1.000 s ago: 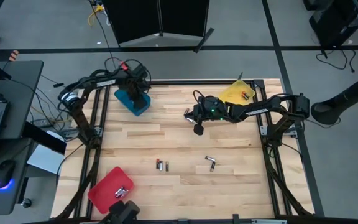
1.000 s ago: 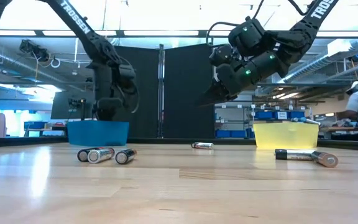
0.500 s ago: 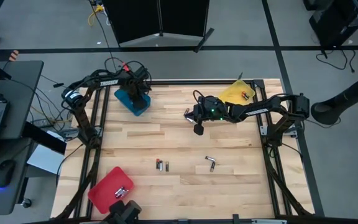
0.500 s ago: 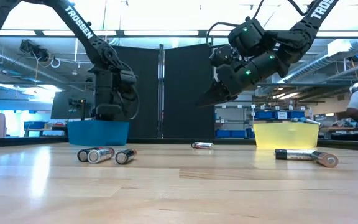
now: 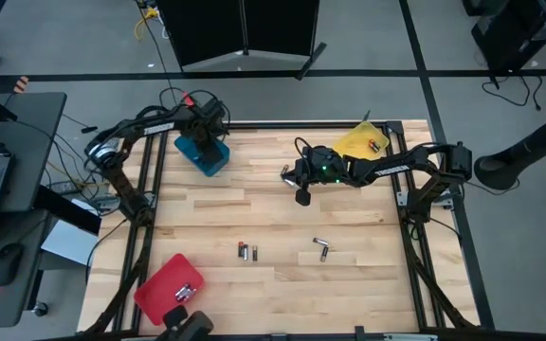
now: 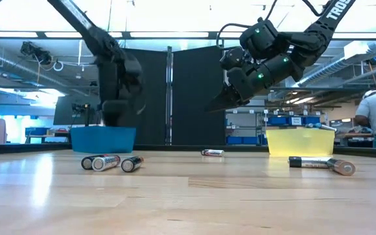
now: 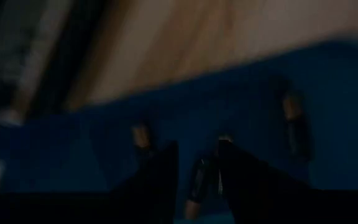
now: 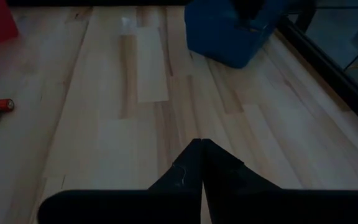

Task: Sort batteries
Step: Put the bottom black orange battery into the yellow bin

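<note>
Blue tray (image 5: 203,154) under left gripper (image 7: 196,163), jaws apart, battery (image 7: 196,186) lengthwise between, right gripper (image 8: 201,163) jaws closed

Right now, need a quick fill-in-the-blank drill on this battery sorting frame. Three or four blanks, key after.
1. The left gripper hangs over the ____ tray.
2. The right gripper has its fingers ____ and holds nothing.
3. The tray at the table's near left corner is ____.
4. The yellow tray sits on the ____ arm's side.

Missing words: blue; shut; red; right
</note>
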